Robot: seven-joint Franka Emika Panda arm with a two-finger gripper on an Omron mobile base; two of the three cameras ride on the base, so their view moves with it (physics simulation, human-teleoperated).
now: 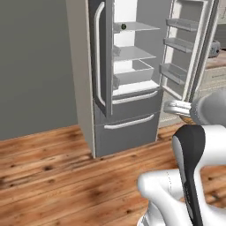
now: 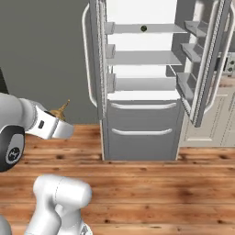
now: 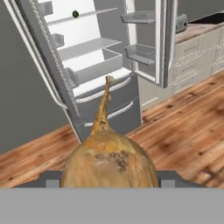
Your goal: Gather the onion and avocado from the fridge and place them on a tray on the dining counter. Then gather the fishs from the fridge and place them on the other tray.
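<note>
I have the onion [image 3: 109,159] in the gripper [image 3: 109,181]: in the hand view its golden-brown bulb sits squarely between the two dark finger tips, one to each side, with the dry stalk pointing away from the hand toward the fridge [image 3: 94,74]. The jaws are clamped across the bulb's widest part, about half apart. In the right base view the stalk tip [image 2: 62,109] pokes out past the white wrist, well clear of the fridge front and above the wooden floor [image 2: 151,183].

Handling notes, as I judge them:

1. Weight: light for this arm; a small round load should not sag the wrist.
2. Stiffness: firm core, so a grip across the middle should hold without crushing.
3. Surface: papery outer skin (likely slick and apt to shear loose), so I would avoid fast swings.
4. Hold point: the bulb's equator, as now. The stalk is thin and brittle-looking; it is no place to grip.
5. Shape: a ball will roll once released, so it should go down well inside the tray's raised rim.

The avocado [image 3: 75,14] appears as a small dark green lump on the upper shelf of the open fridge, also seen in the right base view [image 2: 143,28]. The right-hand fridge door [image 1: 187,48] stands open.
</note>
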